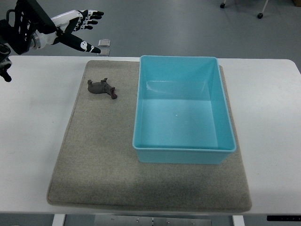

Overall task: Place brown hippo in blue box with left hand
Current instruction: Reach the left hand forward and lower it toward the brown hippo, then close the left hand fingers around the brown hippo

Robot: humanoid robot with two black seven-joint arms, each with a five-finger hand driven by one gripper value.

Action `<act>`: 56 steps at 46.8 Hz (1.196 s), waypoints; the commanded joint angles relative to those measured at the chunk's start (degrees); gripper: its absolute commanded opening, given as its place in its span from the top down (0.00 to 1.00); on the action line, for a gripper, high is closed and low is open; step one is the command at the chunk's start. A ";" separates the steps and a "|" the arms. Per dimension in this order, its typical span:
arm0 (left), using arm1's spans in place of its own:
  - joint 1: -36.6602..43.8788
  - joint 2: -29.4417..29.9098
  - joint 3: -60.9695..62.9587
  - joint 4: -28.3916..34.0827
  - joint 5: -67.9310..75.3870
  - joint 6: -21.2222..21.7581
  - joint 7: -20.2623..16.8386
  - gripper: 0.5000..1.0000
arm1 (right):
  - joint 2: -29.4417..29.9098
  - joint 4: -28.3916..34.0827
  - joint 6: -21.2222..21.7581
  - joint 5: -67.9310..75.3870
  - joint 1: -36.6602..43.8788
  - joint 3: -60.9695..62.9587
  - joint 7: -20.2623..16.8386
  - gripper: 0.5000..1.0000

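Hippo, brown, on felt mat; glossy rectangular box.

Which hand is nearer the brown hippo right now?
Left. The left hand hovers open beyond the table's far edge, up-left of the brown hippo on the mat; the right hand isn't in view.

Bench, mat and floor

A grey mat lies flat on the white bench; caster wheels stand on the grey floor beyond.
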 commanded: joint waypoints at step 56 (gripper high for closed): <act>2.19 -0.65 13.53 -0.02 17.98 7.68 -0.22 0.26 | 0.00 0.00 0.00 0.00 0.00 0.00 0.01 0.13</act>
